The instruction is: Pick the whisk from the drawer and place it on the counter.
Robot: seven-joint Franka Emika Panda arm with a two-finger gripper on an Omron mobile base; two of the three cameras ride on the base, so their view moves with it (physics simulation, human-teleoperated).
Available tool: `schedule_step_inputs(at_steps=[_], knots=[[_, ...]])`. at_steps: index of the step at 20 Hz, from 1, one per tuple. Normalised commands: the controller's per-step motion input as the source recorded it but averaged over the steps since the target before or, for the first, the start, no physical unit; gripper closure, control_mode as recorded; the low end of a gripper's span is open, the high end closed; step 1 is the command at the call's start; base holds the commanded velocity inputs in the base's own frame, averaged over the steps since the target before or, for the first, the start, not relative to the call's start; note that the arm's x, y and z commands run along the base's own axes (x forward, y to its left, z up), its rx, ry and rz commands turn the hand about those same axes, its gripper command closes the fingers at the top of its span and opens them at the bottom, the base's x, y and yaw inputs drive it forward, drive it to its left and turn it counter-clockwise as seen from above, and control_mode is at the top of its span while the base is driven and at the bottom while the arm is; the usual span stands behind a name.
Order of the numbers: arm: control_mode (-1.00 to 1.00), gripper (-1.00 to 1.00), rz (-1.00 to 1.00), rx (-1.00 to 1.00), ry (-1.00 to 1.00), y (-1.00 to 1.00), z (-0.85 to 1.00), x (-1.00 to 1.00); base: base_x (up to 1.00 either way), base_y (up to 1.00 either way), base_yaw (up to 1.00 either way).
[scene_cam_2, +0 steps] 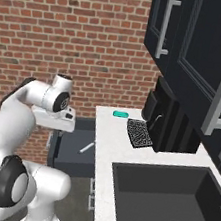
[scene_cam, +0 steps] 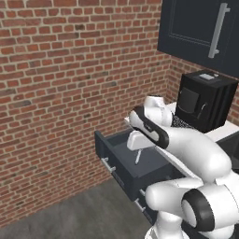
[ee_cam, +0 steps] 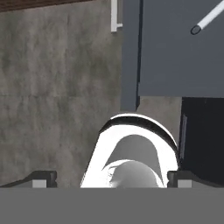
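Observation:
The dark navy drawer [scene_cam: 122, 164] stands pulled open below the counter's end. Inside it lies the whisk [scene_cam_2: 87, 148], of which I see the pale straight handle [scene_cam: 138, 156]; its wire head is hidden. In the hand view the whisk handle [ee_cam: 208, 19] sits at the upper right on the drawer floor [ee_cam: 175, 57]. My gripper [ee_cam: 113, 179] hangs open and empty, pointing down over the drawer's front panel [ee_cam: 130, 57], off to one side of the whisk. From the right base view the gripper [scene_cam_2: 54, 133] hovers above the drawer's left part. The white counter [scene_cam_2: 110, 148] runs to the right.
A teal oblong object [scene_cam_2: 121, 114] lies at the counter's far end. A black appliance [scene_cam_2: 165, 122] and a speckled pad [scene_cam_2: 139, 133] stand behind the dark sink [scene_cam_2: 168, 203]. Dark wall cabinets [scene_cam_2: 194, 40] hang above. A brick wall [scene_cam: 70, 84] backs the grey floor [scene_cam: 79, 210].

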Motion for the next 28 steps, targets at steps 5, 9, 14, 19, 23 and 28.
schedule_step_inputs(at_steps=[5,9,14,19,23,28], knots=[[-1.00,-1.00,-0.18,-0.04,-0.16,0.57,-0.03,0.47,0.00,0.00,0.00],[-1.00,-1.00,0.06,0.00,-0.22,0.02,-0.41,0.50,0.00,0.00,0.00],[-1.00,-1.00,0.04,-0.05,-0.28,0.00,-0.56,0.35,0.00,0.00,0.00],[-1.00,-1.00,0.00,-0.07,-0.24,0.02,-0.62,0.67,0.00,0.00,0.00],[-1.00,-1.00,0.00,-0.01,-0.18,0.08,-0.42,0.62,0.00,0.00,0.00],[-1.00,-1.00,0.00,0.00,-0.03,0.23,-0.15,0.30,0.00,0.00,0.00]])
